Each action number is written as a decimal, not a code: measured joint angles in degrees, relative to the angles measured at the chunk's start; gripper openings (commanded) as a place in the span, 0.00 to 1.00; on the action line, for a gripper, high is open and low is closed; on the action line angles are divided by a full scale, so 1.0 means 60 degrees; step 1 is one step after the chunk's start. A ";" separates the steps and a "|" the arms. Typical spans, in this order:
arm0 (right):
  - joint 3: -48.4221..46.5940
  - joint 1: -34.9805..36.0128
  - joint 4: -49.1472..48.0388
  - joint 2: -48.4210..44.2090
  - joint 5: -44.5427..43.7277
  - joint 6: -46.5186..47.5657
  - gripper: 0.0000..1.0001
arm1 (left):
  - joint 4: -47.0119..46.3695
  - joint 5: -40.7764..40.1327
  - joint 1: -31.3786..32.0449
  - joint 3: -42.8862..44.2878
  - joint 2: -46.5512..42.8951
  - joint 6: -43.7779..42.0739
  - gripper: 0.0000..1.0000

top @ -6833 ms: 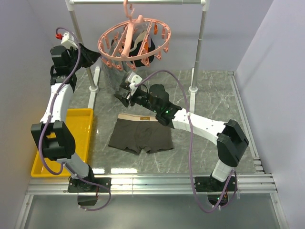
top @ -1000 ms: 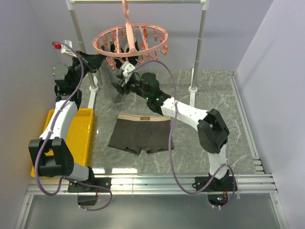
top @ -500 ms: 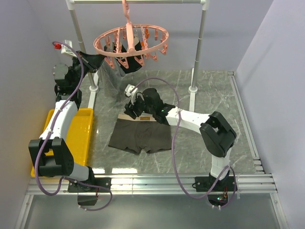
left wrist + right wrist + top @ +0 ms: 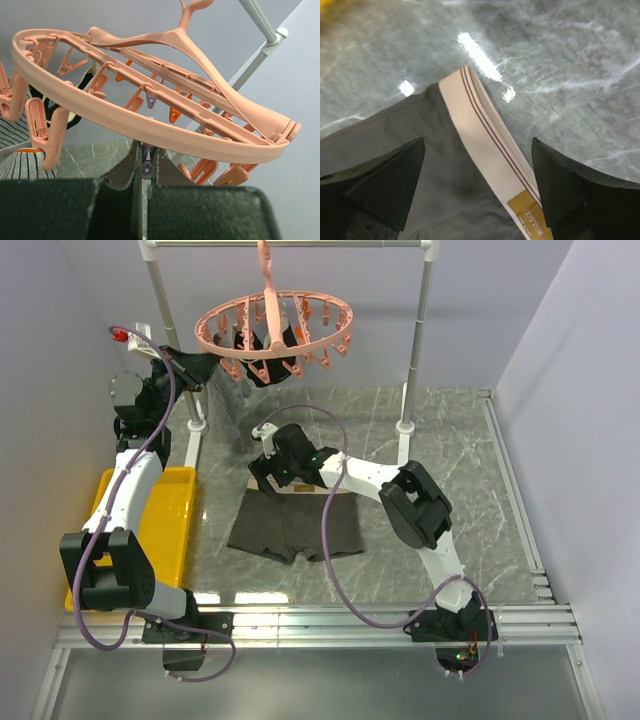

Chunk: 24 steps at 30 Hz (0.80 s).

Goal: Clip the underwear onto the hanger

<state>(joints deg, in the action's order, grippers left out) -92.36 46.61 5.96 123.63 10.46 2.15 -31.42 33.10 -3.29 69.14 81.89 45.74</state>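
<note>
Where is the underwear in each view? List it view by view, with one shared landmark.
Top external: the underwear lies flat mid-table.
Left wrist: not in it.
Right wrist: lower left, its tan waistband running diagonally between the jaws.
Shared landmark: the grey marble table.

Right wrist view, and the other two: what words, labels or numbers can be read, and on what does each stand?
"COTTON": on a small mustard-yellow tag on the beige waistband of the underwear, seen in the right wrist view.
Top external view: no text that can be read.
Left wrist view: no text that can be read.
</note>
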 measured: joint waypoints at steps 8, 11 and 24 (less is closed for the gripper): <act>-0.0965 0.0000 0.1195 0.0925 -0.0248 -0.0208 0.99 | 0.0004 0.0000 0.0000 0.0000 0.0000 -0.0004 0.00; -0.1009 0.0004 0.1388 0.1096 -0.0415 -0.0189 0.99 | 0.0007 0.0000 0.0000 0.0000 0.0000 -0.0004 0.00; -0.1880 0.0084 0.2594 0.1410 -0.0841 -0.0211 1.00 | 0.0007 0.0000 0.0000 0.0000 0.0000 -0.0004 0.00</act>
<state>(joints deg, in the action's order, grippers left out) -103.63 47.11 21.52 132.09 5.41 0.89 -31.38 33.10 -3.29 69.14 81.89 45.71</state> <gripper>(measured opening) 0.996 0.055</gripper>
